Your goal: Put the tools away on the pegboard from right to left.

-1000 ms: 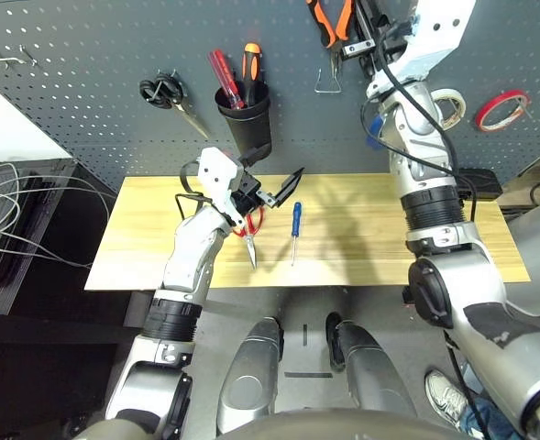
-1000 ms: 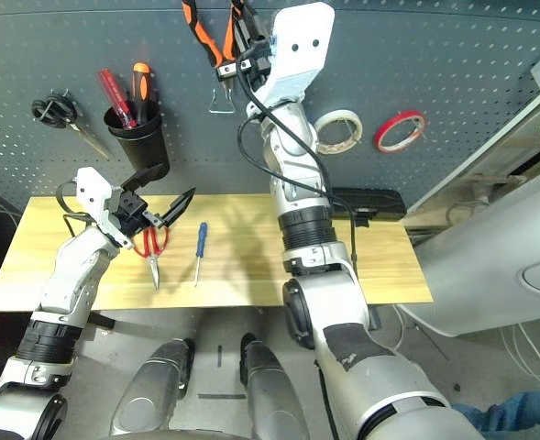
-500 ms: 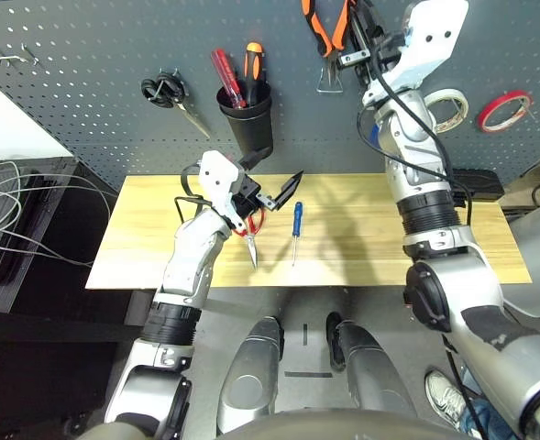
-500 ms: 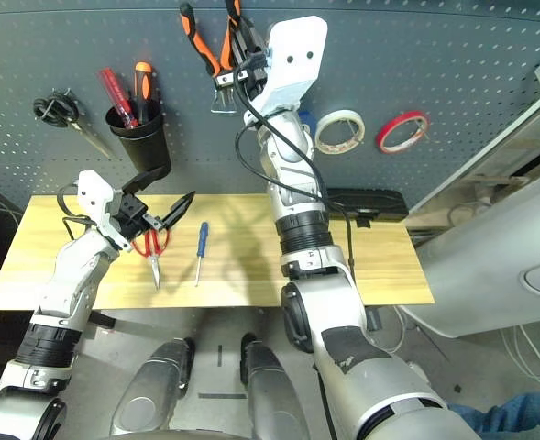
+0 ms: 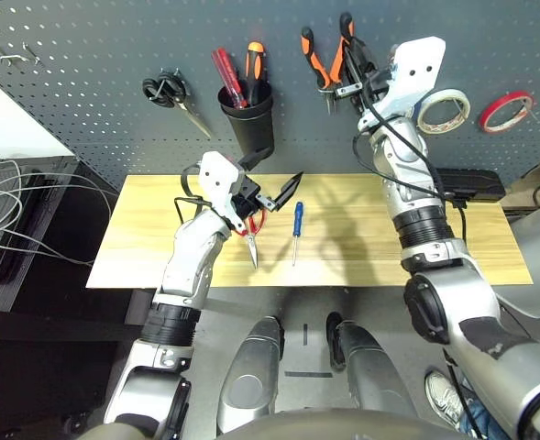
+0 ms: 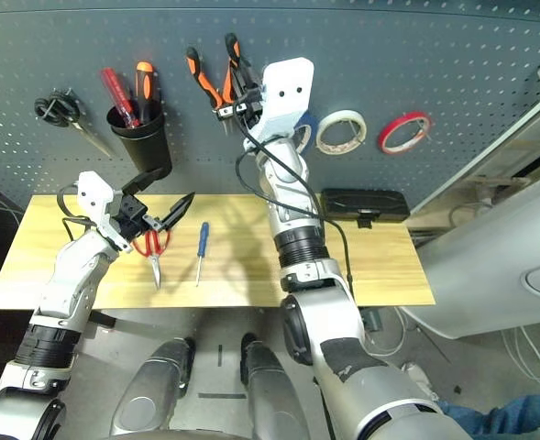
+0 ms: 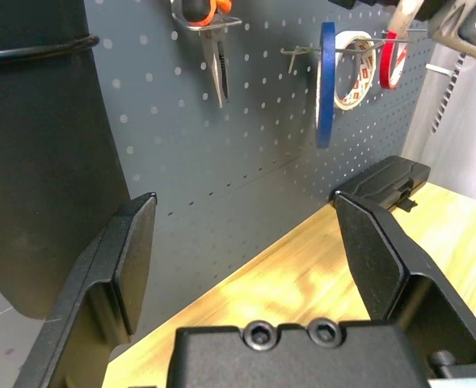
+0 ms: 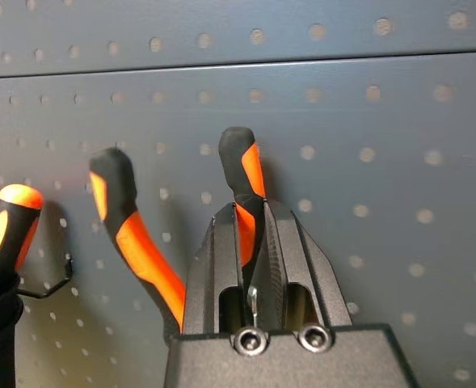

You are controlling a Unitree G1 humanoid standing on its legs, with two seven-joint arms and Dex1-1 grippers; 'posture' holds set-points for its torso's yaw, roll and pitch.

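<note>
Moved since before: my right arm is coming down along the large dark grey-blue perforated pegboard [image 5: 86, 82], bringing the orange-and-black-handled needle-nose pliers [image 5: 323, 57] lower on the panel.
Right gripper [image 8: 252, 222]: my two black fingers are clamping together on one handle of the pliers, held up against the board.
Left gripper [image 5: 279, 190]: my jaws are standing wide apart and holding nothing, hovering over the pale wooden tabletop [image 5: 361, 234].
Still on the table: the red-handled scissors [image 5: 251, 231] are lying just under my left gripper, with the small blue-handled screwdriver [image 5: 295, 229] beside them.
Already hung: the blue tape ring [image 7: 326, 81] is sitting on a metal hook, next to the white tape roll [image 5: 442, 108].
Black cup [image 5: 248, 117]: holding red-handled and orange-handled tools.
</note>
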